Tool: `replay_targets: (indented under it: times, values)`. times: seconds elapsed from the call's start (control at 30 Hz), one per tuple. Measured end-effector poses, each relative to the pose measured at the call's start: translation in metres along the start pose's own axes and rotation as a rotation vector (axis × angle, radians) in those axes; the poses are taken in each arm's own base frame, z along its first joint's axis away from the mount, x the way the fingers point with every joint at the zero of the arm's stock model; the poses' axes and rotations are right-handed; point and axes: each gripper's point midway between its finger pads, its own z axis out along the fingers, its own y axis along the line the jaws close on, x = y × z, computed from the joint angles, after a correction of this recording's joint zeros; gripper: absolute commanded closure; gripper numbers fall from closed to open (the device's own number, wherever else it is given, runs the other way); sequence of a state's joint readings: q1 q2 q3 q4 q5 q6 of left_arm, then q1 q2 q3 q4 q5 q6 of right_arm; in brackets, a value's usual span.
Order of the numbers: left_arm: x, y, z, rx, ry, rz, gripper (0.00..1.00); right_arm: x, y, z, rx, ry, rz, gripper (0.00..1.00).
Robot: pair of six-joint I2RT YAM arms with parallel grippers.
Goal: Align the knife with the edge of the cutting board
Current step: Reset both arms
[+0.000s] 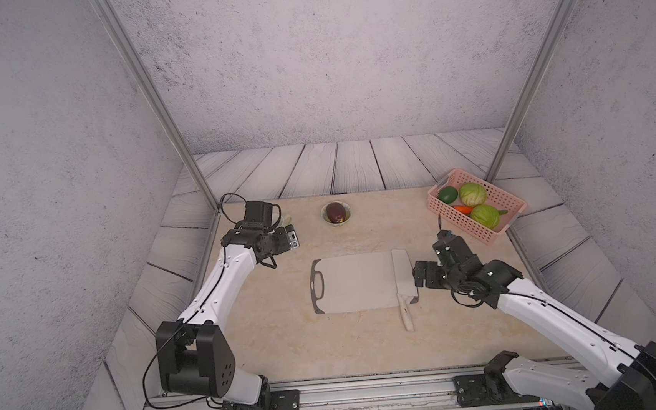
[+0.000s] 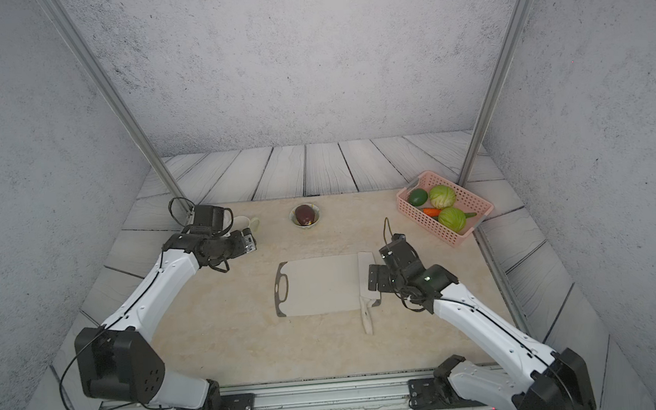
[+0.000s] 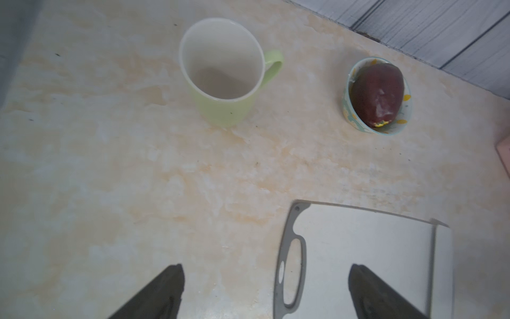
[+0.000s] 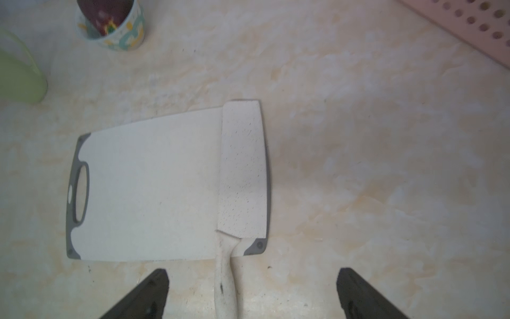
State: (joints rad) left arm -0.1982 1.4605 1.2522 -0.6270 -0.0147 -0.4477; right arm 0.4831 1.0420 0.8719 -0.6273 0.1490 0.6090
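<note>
- right gripper (image 4: 252,272): jaws spread wide with nothing held; in the right wrist view the knife's handle lies between the two dark fingers (image 4: 154,287).
- knife (image 4: 242,171): it lies flat ahead of the right jaws, free of them. its broad blade rests on the cutting board (image 4: 151,193) along the end away from the oval slot, its long edge running nearly parallel with that end. the slim handle sticks out past the board's long edge onto the table, toward the gap between the right jaws and closer to one finger than the other.
- in both top views the right gripper (image 1: 420,275) sits just beside the knife (image 1: 403,276), on the side away from the board's slot; i cannot tell if it touches.
- left gripper (image 3: 266,266): jaws also wide apart and holding nothing. the slot end of the cutting board (image 3: 358,248) lies below and between them.
- ahead of the left jaws stand a pale green mug (image 3: 220,82) and a small patterned bowl (image 3: 348,110) holding a dark red fruit (image 3: 378,94).
- a pink basket (image 1: 476,222) of vegetables sits beyond the right gripper.
</note>
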Motion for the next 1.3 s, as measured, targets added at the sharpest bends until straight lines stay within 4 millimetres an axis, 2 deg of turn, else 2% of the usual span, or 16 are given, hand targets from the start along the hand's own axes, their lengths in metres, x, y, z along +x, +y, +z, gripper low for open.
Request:
replay_targets:
  times: [0.17, 0.3, 0.4, 0.5, 0.63, 0.87, 1.03, 1.1, 1.23, 1.3]
  values:
    - [0.001, 0.030, -0.009, -0.156, -0.147, 0.050, 0.02, -0.040, -0.040, -0.009, 0.044, -0.123, 0.118, 0.01]
    - [0.003, 0.052, -0.017, -0.257, -0.284, 0.074, 0.02, -0.054, -0.074, 0.004, 0.118, -0.161, 0.183, 0.01]
    - [0.008, 0.070, -0.019, -0.321, -0.379, 0.082, 0.02, -0.054, -0.101, 0.022, 0.183, -0.168, 0.232, 0.01]
    - [0.015, 0.085, -0.018, -0.379, -0.454, 0.093, 0.02, -0.044, -0.130, 0.041, 0.246, -0.158, 0.283, 0.01]
    - [0.014, 0.092, -0.015, -0.417, -0.521, 0.117, 0.02, -0.034, -0.163, 0.059, 0.330, -0.166, 0.327, 0.01]
    - [0.003, 0.095, -0.005, -0.430, -0.571, 0.147, 0.02, -0.049, -0.180, 0.065, 0.375, -0.279, 0.314, 0.01]
    - [0.009, 0.107, 0.023, -0.450, -0.518, 0.179, 0.02, -0.065, -0.189, 0.065, 0.395, -0.368, 0.272, 0.01]
    - [0.015, 0.110, 0.035, -0.443, -0.496, 0.199, 0.02, -0.060, -0.194, 0.075, 0.401, -0.382, 0.254, 0.01]
    - [0.026, 0.106, 0.056, -0.371, -0.473, 0.258, 0.02, -0.036, -0.200, 0.092, 0.408, -0.350, 0.200, 0.01]
    - [0.026, 0.102, 0.060, -0.315, -0.498, 0.266, 0.01, -0.037, -0.198, 0.092, 0.396, -0.373, 0.168, 0.01]
